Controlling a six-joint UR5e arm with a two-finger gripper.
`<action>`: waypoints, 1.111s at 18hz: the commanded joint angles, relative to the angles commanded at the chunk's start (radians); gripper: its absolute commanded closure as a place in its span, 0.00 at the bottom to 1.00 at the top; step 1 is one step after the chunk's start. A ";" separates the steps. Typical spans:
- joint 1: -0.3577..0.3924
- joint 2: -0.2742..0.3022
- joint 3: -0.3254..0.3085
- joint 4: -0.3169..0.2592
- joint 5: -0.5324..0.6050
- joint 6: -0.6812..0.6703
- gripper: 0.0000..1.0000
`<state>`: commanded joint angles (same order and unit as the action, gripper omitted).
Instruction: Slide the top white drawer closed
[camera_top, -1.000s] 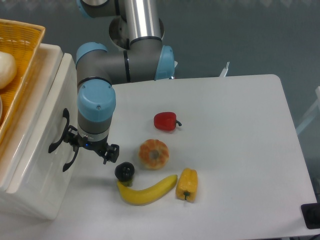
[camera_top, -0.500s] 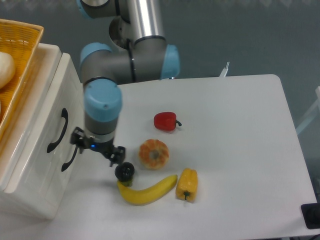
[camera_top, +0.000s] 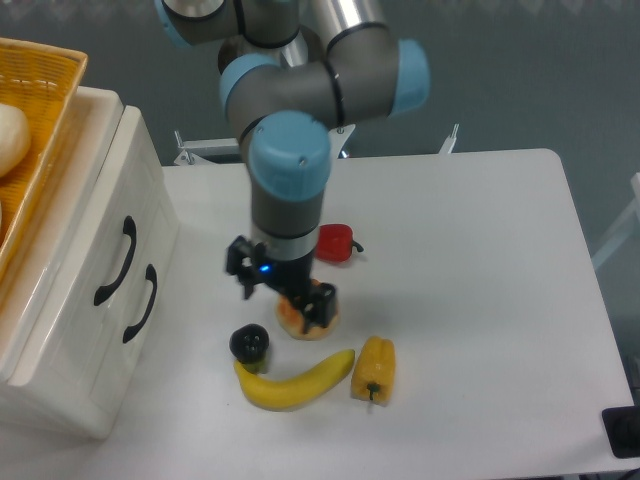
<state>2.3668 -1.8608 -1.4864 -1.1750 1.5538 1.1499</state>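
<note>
The top white drawer (camera_top: 98, 215) sits in the white cabinet at the left, its front panel flush with the drawer front below it. Its black arched handle (camera_top: 115, 262) faces the table. My gripper (camera_top: 281, 294) hangs well to the right of the cabinet, touching neither drawer, directly over an orange donut (camera_top: 322, 318). Seen from above, the fingertips show below the wrist, and so does the gap between them.
An orange woven basket (camera_top: 38, 110) holding a white object rests on the cabinet top. On the table lie a red pepper (camera_top: 335, 240), a black round object (camera_top: 249, 343), a banana (camera_top: 295, 381) and a yellow pepper (camera_top: 373, 368). The lower drawer handle (camera_top: 141, 303) is below the top one.
The top drawer front, already shut a second ago, still sits flush. The arm has swung right, away from the cabinet, and stands over the orange donut.
</note>
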 joint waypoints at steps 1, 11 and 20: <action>0.009 0.008 0.000 0.000 0.008 0.034 0.00; 0.196 0.129 -0.066 -0.014 0.020 0.359 0.00; 0.316 0.195 -0.135 -0.040 -0.103 0.510 0.00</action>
<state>2.6828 -1.6659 -1.6214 -1.2148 1.4513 1.6598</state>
